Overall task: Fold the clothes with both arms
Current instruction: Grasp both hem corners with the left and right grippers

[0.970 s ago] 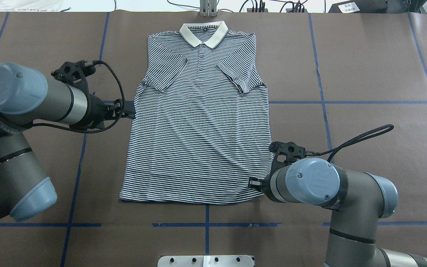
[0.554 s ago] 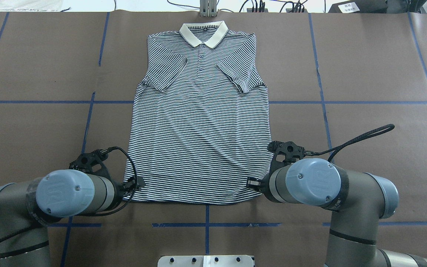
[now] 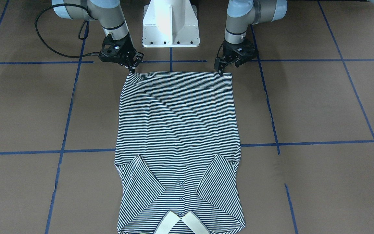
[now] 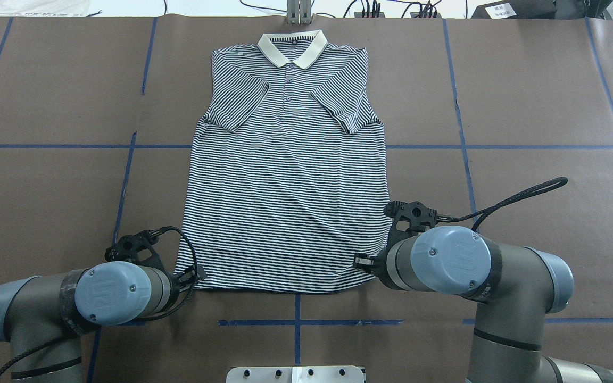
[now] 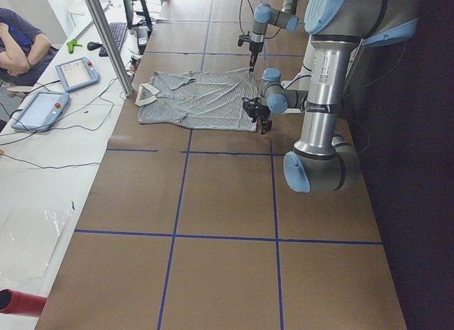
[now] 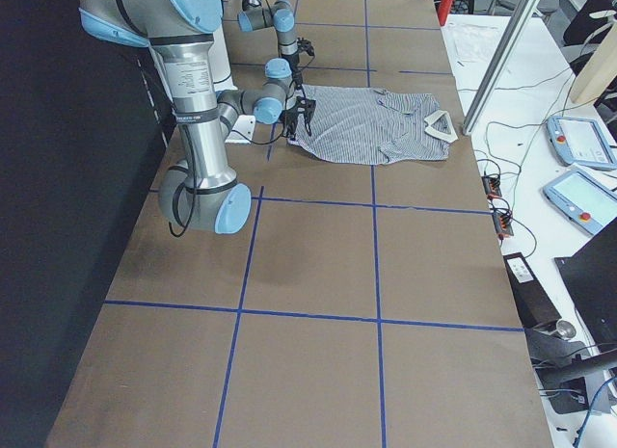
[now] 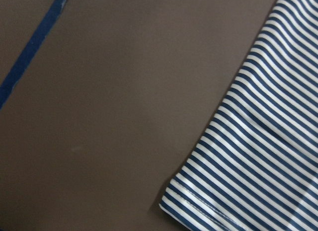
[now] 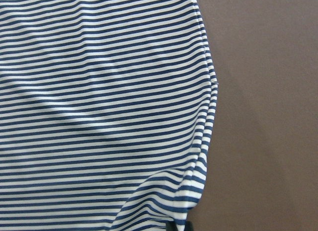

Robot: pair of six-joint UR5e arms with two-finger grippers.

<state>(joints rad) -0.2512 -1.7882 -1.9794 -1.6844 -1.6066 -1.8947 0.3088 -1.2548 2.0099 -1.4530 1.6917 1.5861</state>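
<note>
Right gripper (image 3: 131, 67): fingers pinched on hem corner of polo shirt (image 4: 285, 186); cloth puckers there. Left gripper (image 3: 220, 70): tips at opposite hem corner, which lies flat, unpinched; fingers wide open. Shirt flat, front up, centred on table (image 4: 524, 96), collar away from robot. Done: both sleeves folded inward. Remaining: body folds, likely hem toward collar. Count: one shirt, two arms, two grippers.

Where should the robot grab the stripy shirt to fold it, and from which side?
Probably the two bottom hem corners, each from its own outer side. The shirt lies flat with sleeves tucked in and the collar far away, so the hem is the near free edge. The left gripper and right gripper sit by those corners.
</note>
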